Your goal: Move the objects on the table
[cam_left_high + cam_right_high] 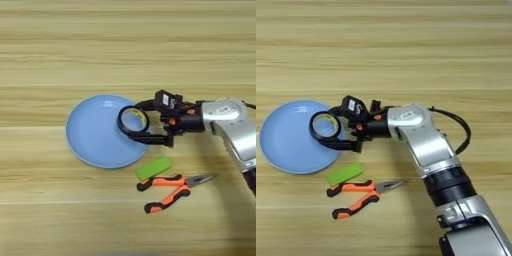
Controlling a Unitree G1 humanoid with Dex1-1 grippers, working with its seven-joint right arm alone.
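Observation:
The small black ring of tape (122, 121) hangs over the right rim of the round light-blue plate (92, 132), held with its hole facing up. My right gripper (136, 122) reaches in from the right and is shut on it, one black finger above the ring and one below. The silver forearm (421, 135) runs back to the lower right. The needle-nose pliers (170, 187) lie flat on the wooden table (75, 50) below the gripper, orange-and-black handles to the left and grey jaws pointing right. No gripper touches the pliers.
A small green block (153, 168) lies between the plate and the pliers, just under the gripper. A black cable (461, 127) loops out beside the forearm. Bare wood stretches across the far half of the table.

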